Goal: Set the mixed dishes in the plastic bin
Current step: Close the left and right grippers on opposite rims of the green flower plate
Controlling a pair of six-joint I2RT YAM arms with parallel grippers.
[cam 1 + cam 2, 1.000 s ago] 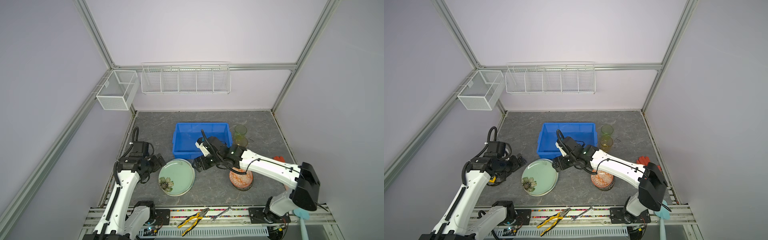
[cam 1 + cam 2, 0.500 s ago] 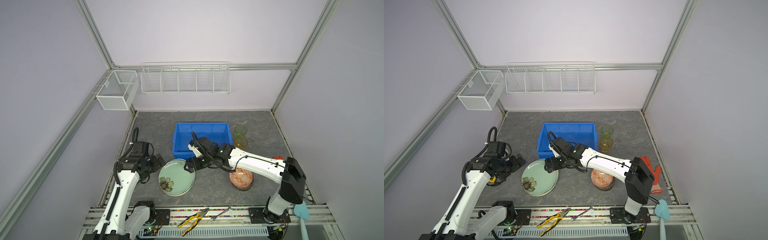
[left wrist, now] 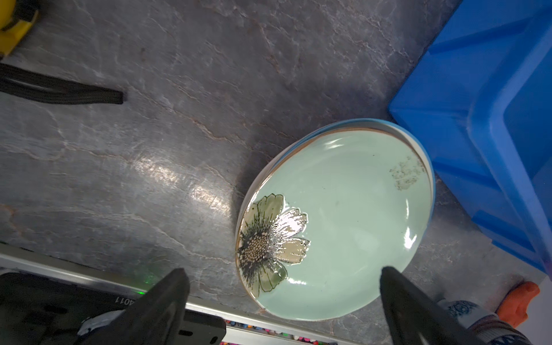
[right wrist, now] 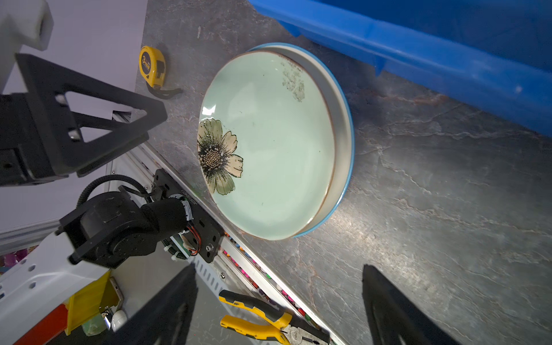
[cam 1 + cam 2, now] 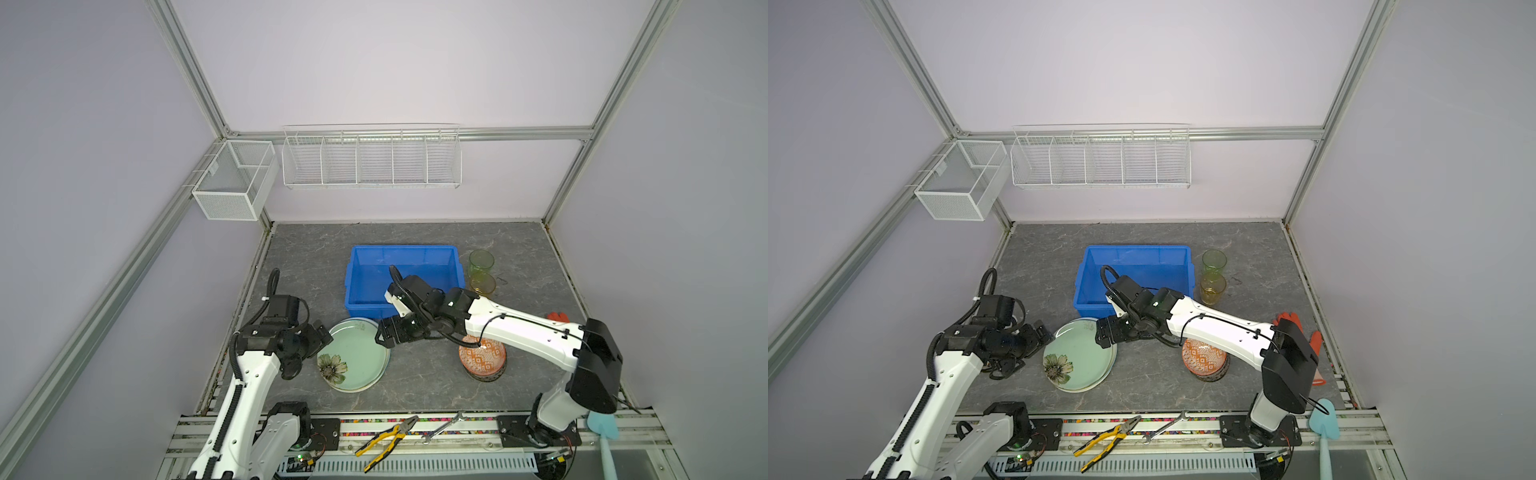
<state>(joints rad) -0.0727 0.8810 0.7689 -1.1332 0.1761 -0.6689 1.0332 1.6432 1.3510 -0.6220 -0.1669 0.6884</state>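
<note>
Green flower plate sits on blue-rimmed plate on table, just beside blue bin. We judge it glazed, slick, stiff, brittle: we'd pinch rim, lift gently. Left tool spread, empty, near one edge; right tool spread, empty, over opposite edge.

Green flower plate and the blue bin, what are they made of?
The green flower plate looks like glazed ceramic: glossy, with bright light spots and a thin brown rim. The blue bin looks like moulded plastic: one even colour, a dull sheen, ribs on its outer wall. Looks alone cannot prove either.
</note>
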